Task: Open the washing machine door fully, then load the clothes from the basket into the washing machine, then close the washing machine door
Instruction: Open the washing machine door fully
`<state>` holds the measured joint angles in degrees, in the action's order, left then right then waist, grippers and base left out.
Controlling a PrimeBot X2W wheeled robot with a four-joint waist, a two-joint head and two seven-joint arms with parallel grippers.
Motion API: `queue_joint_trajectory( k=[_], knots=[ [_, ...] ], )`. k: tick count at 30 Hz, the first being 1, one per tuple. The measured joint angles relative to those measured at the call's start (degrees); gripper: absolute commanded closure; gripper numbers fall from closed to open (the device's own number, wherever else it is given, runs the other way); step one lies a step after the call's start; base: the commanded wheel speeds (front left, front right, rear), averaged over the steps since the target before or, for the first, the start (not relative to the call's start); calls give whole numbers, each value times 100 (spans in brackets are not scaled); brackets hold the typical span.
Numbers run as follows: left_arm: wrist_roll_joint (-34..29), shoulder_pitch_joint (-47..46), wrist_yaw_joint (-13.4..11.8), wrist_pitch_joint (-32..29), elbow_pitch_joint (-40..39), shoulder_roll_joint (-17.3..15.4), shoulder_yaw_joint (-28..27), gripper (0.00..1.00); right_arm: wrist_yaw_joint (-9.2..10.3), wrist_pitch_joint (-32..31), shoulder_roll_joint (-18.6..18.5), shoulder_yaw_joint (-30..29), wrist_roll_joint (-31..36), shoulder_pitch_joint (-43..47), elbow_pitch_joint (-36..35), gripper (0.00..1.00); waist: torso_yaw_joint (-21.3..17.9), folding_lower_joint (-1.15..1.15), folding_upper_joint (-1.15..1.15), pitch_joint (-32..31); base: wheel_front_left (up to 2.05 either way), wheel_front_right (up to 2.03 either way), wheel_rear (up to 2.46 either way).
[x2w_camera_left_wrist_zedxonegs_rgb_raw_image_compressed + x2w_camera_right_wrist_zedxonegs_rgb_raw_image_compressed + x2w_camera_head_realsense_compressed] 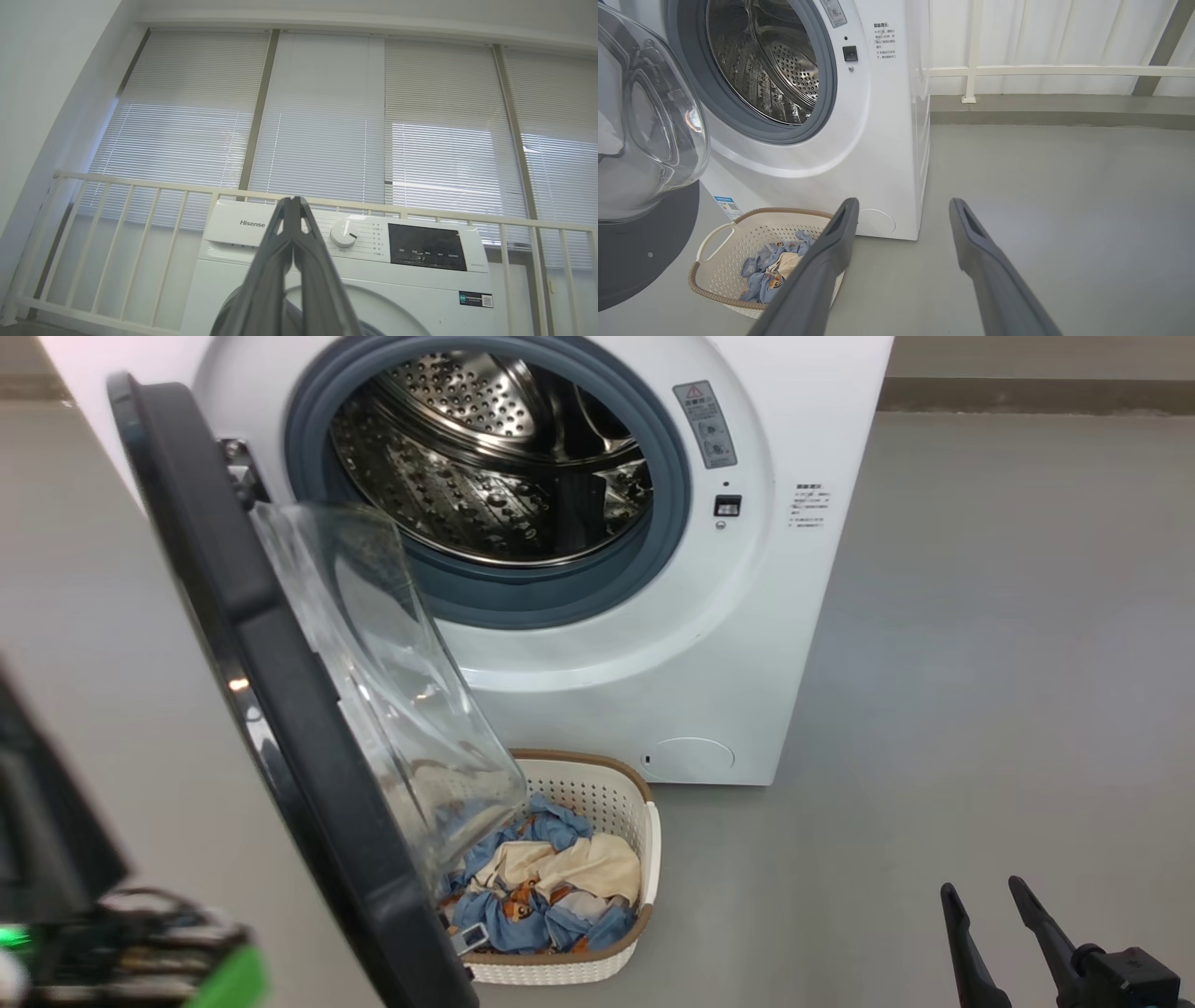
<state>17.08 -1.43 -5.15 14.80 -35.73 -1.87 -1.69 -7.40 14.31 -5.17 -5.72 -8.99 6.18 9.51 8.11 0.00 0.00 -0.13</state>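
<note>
Grey floor [980,663], white washing machine [747,616] on it, basket [597,795] just in front

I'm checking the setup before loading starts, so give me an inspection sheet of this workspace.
surface: plain grey floor.
job's things: washing machine door open, swung left; washing machine shows an empty-looking drum; clothes lie in the basket at the machine's foot.
clutter: nothing seen.
hands: left hand shut, holding nothing, aimed at the machine's top; right hand open, empty, above the floor.
cables: maybe wires on blurred arm hardware; cannot tell.
surroundings: white railing and window blinds behind the machine.
</note>
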Motion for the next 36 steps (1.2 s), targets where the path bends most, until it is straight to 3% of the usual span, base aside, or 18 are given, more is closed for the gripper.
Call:
queue_joint_trajectory(
  k=[3, 7, 13, 26, 36],
  knots=[
    [-125, -66, 236, -96, -261, -12, 784, 100, 0, 0, 33, 7, 0, 1, 8, 0, 78, 0, 0, -22, 0, 0, 0],
    [126, -37, 328, -653, -235, -22, 1694, 100, 0, 0, 73, 52, 0, 1, 30, 0, 151, 0, 0, -38, 0, 0, 0],
    [746, 179, 122, -1457, 494, -49, 2431, 100, 0, 0, 127, 77, -1, -1, 48, 0, 244, 0, 0, -10, 0, 0, 0],
    [1031, 603, -51, -2337, 927, -229, 2793, 100, 0, 0, 129, -44, -1, -12, 55, 0, 399, 0, 0, 226, 0, 0, 0],
    [1031, 709, -254, -2437, 966, -338, 2739, 100, 0, 0, 134, -52, -1, -52, 77, 0, 682, 0, 0, 363, 0, 0, 0]
  ],
)
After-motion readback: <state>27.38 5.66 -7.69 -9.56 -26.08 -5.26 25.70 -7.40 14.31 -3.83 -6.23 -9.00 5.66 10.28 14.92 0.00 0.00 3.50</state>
